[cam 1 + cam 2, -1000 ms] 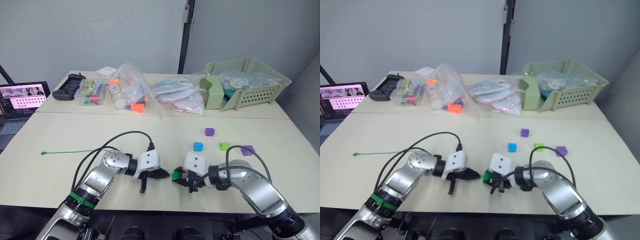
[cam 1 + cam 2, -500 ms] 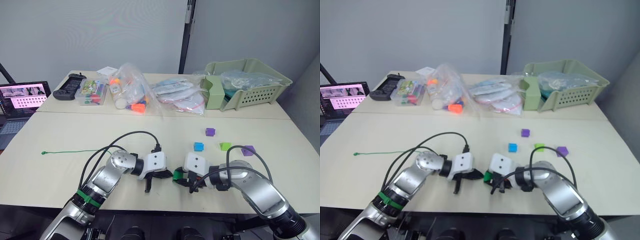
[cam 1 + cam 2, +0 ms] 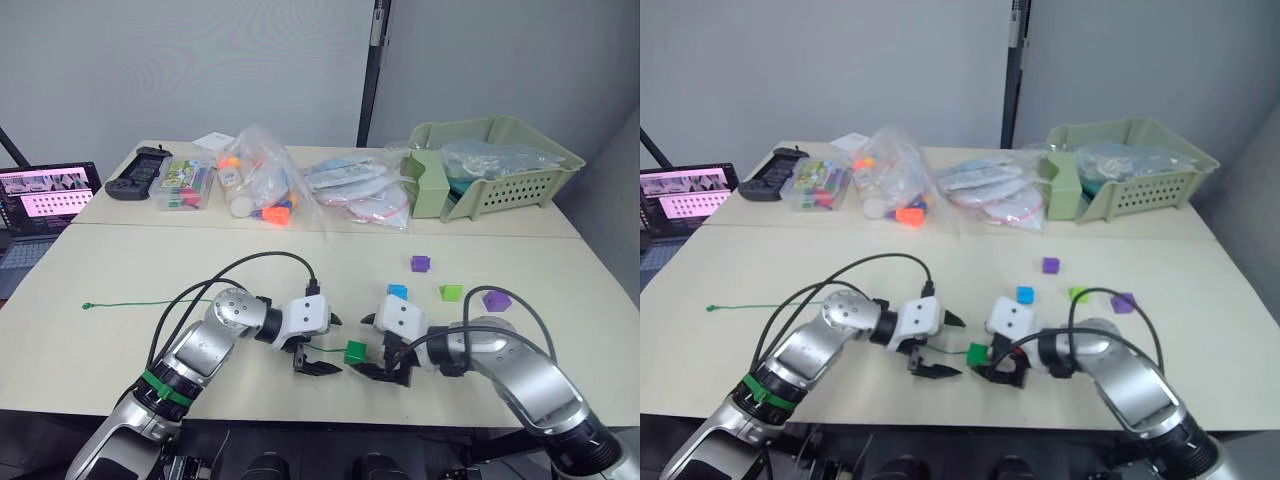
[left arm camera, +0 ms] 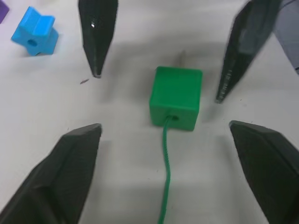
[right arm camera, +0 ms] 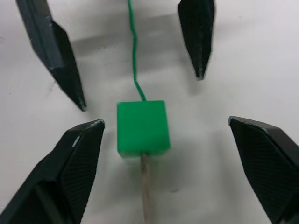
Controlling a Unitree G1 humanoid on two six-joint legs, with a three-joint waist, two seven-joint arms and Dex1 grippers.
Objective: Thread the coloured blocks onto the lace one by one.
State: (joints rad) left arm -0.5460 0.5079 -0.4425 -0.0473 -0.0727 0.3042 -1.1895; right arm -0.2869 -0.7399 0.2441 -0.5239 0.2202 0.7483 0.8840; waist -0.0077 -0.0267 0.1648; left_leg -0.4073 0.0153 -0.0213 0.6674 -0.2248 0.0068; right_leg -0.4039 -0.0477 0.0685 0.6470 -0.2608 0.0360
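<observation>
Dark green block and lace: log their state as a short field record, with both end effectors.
dark green block: on the table, lace through it
lace: enters one face; pale tip sticks out the opposite face
left end effector: open, block ahead, not touching
right end effector: open, not touching
unthreaded: blue block, light green block, two purple blocks

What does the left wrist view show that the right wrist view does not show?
The left wrist view alone shows the blue block. Both wrist views show the pale tip of the lace coming out of the dark green block. Both show that block lying on the table with the lace passing through it, between the open left end effector and the open right end effector.
</observation>
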